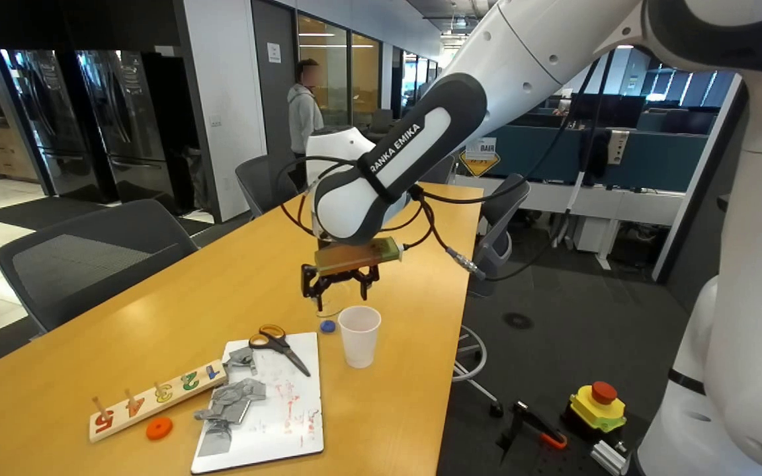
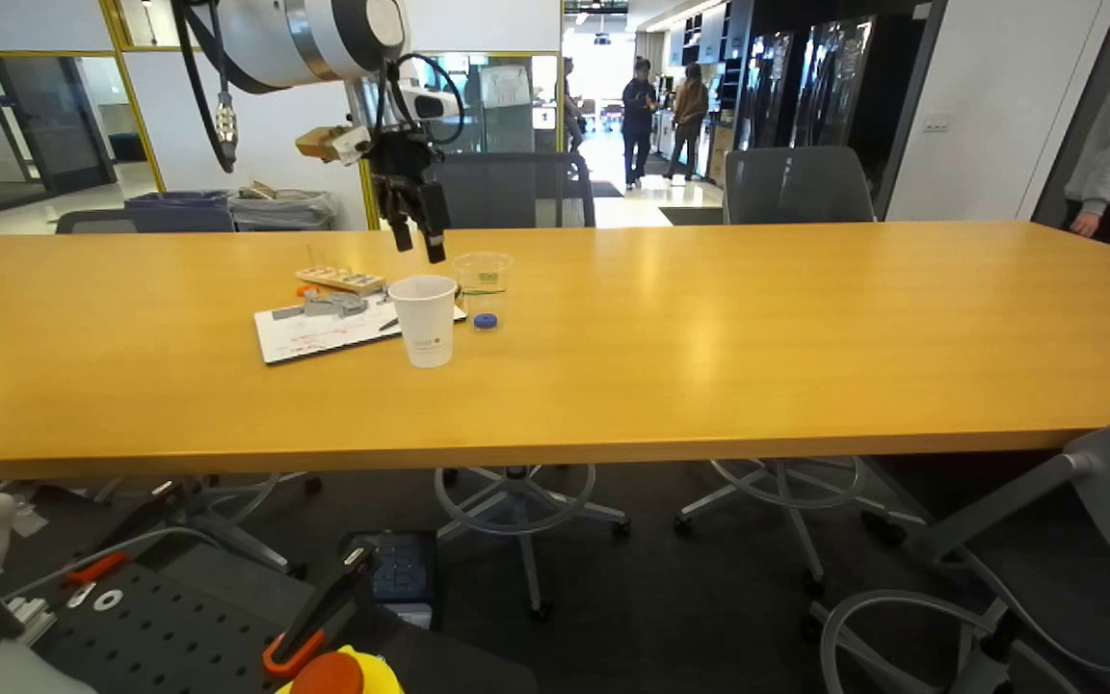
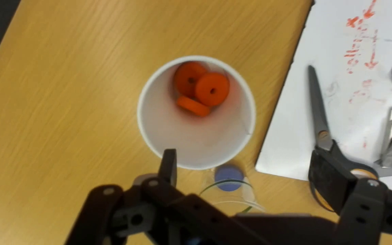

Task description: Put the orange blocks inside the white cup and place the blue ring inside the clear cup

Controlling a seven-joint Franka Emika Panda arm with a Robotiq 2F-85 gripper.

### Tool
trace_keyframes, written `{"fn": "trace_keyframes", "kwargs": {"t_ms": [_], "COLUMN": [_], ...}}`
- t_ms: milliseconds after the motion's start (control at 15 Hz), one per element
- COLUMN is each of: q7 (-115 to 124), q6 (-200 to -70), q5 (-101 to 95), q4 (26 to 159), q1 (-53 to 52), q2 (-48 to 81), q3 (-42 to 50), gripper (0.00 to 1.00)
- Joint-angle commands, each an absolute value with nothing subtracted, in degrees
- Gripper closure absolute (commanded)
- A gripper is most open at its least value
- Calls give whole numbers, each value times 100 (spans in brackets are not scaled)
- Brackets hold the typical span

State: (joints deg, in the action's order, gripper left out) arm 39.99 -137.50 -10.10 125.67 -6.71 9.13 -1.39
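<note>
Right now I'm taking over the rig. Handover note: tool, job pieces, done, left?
Tool: open, empty, raised off the table.
White cup: upright, three orange blocks inside.
Clear cup: upright; blue ring seems to sit at its bottom.
A loose orange block lies on the table beside the number strip.
Done: three blocks in, ring apparently in.
To do: loose orange block into the white cup.

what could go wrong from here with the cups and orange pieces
The open gripper hangs near the white cup; a low pass might tip it and spill the three orange blocks inside. The clear cup stands close beside it and is hard to see, so it could get bumped, disturbing the blue ring, which seems to lie in it. One loose orange block lies beside the number board and might be overlooked.
</note>
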Motion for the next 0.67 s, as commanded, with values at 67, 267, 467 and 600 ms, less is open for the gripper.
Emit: {"fn": "trace_keyframes", "kwargs": {"t_ms": [67,267,467,600], "q7": [3668,3438,3202,3066], "q6": [-13897,-13919,-13848,-13747], "q5": [-900,-846,-804,-790], "q4": [12376,12092,11569,11092], "q1": [-1059,-1372,-1652,-1826], "q2": [981,1352,1913,2346], "q3": [-590,-925,-1112,-1134], "gripper": [0,0,0,0]}}
